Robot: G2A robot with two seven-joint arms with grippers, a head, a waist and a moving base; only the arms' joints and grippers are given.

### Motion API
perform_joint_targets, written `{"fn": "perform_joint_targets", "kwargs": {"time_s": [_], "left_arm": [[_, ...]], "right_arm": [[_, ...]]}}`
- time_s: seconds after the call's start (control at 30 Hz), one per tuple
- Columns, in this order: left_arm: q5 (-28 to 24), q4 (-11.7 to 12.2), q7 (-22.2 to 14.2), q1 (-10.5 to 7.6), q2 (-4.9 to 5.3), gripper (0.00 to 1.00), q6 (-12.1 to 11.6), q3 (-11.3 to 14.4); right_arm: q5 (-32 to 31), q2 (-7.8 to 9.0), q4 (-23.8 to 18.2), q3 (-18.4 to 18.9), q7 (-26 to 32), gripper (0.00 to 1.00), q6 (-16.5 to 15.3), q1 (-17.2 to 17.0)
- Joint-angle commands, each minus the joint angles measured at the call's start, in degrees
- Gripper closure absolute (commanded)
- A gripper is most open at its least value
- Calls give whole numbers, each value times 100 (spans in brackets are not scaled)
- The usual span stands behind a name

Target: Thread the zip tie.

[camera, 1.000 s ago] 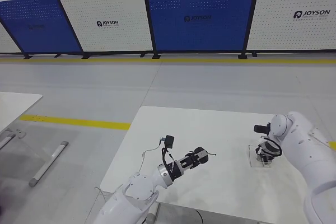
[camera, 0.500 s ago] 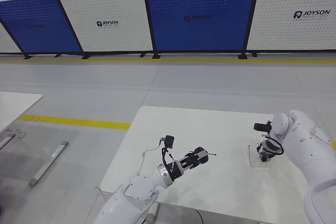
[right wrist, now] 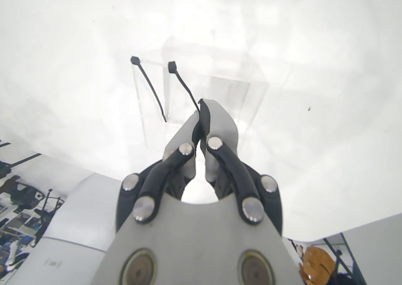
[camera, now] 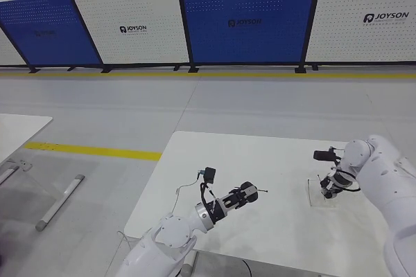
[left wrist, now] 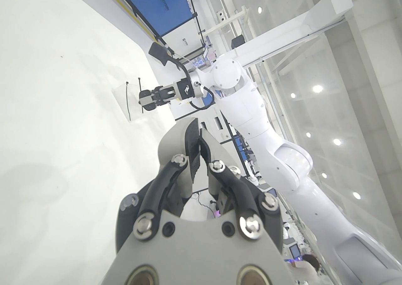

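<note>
R gripper (right wrist: 201, 112) clamped on zip tie (right wrist: 183, 83) just by clear stand (right wrist: 238, 91) w/ 2nd tie (right wrist: 150, 87) on it; L gripper (left wrist: 198, 138) pinched together, mid-table, well apart from R, wide tabletop (camera: 277, 159) between

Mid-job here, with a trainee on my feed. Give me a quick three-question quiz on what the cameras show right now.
1. True or false: the right gripper is open and holds nothing.
2. How many zip ties are at the clear stand?
3. The free zip tie lies: A) on the clear stand, B) in the middle of the table, C) on the floor.

Key
1. False: it is shut on the tail of the held zip tie.
2. Two.
3. A.
</note>
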Motion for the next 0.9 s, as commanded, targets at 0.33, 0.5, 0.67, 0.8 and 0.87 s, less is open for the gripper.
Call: {"fn": "perform_joint_targets", "kwargs": {"time_s": [0.33,0.5,0.67,0.8,0.87], "left_arm": [[0,0,0,0,0,100,0,0],[0,0,0,0,0,100,0,0],[0,0,0,0,0,100,0,0],[0,0,0,0,0,100,0,0],[0,0,0,0,0,100,0,0]], "right_arm": [[313,540,-889,390,142,100,-433,-271],[625,1018,-1822,814,190,100,-433,-594],[966,1835,-3425,1784,113,100,-433,-1449],[1143,2414,-4851,2723,182,100,-433,-2440],[1221,2596,-5369,3061,242,100,-433,-2862]]}}
